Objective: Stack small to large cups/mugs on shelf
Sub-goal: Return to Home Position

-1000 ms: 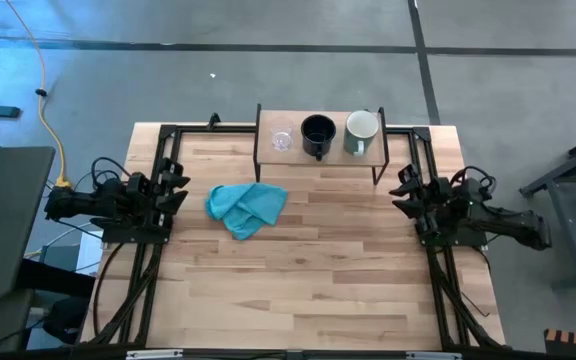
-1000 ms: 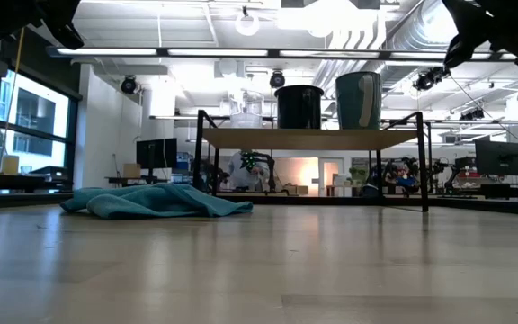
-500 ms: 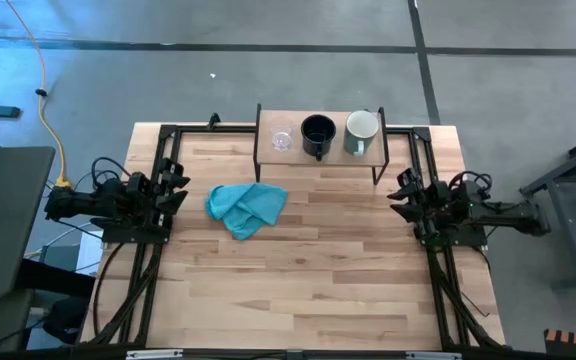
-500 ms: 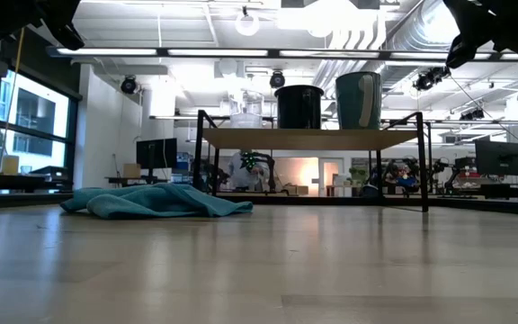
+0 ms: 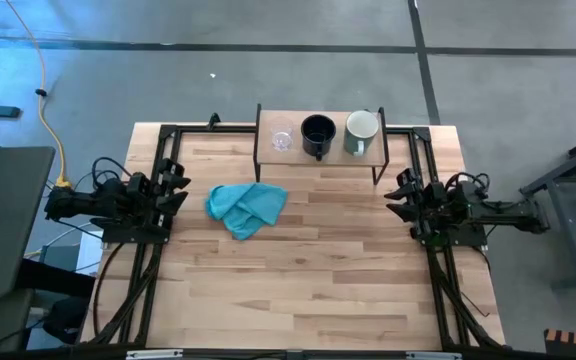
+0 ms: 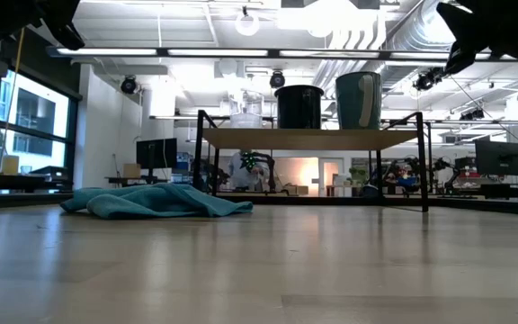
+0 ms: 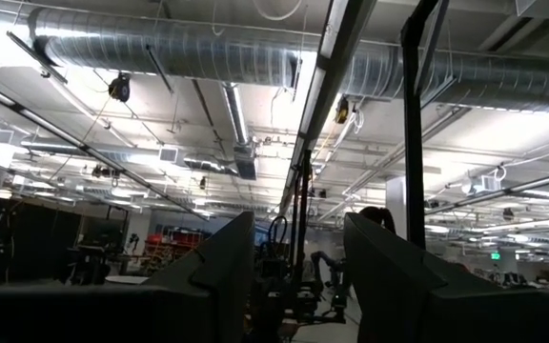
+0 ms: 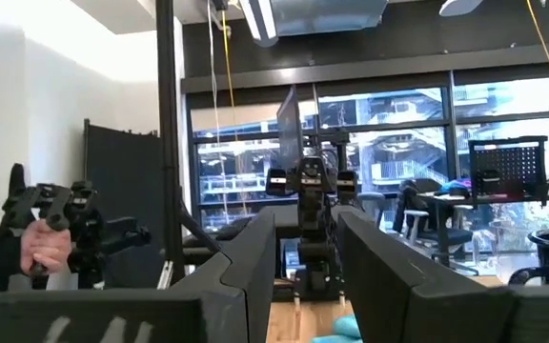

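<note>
The shelf (image 5: 333, 158) stood at the middle of the table's (image 5: 308, 280) far edge, with all three vessels upright on it in a row. The glass (image 5: 282, 141) was nearest the left arm's side, the black mug (image 5: 317, 134) in the middle, and the pale mug (image 5: 361, 130) nearest the right arm's side. None sat inside another. In the low view, the glass (image 6: 246, 108) stood apart from the black mug (image 6: 299, 106), and a narrow gap separated that from the pale mug (image 6: 358, 101).

A crumpled teal cloth (image 5: 246, 207) lay on the table in front of the shelf's left end, well apart from the mugs.

The left gripper (image 5: 178, 187) hung over the table's left edge, pointing inward, near the cloth but not touching it. Its wrist view showed the fingers (image 7: 222, 276) parted with nothing between them. The right gripper (image 5: 396, 195) hung over the right edge, pointing inward, in front of the shelf's right end and clear of it. Its fingers (image 8: 246, 257) were likewise spread and empty.

Beyond the table, the right wrist view caught a person's hand (image 8: 41, 243) around a dark object.
</note>
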You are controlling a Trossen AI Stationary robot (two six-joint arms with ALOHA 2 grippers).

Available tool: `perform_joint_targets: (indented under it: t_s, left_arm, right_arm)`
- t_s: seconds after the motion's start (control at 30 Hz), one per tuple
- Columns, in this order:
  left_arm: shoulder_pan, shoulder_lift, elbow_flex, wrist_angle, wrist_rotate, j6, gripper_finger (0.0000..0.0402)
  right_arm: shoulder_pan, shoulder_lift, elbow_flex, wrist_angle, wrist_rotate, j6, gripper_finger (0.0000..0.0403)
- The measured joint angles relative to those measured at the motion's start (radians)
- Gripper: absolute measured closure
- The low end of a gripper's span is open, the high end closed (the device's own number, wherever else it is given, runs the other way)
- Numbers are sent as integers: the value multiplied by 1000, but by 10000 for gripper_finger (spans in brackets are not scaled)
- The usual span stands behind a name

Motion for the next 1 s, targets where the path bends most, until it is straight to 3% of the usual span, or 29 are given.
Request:
perform_joint_targets:
  t_s: [1.0]
  left_arm:
    - [0, 0, 0, -18, 37, -72, 250]
  right_arm:
    - [0, -1, 0, -375, 57, 28, 295]
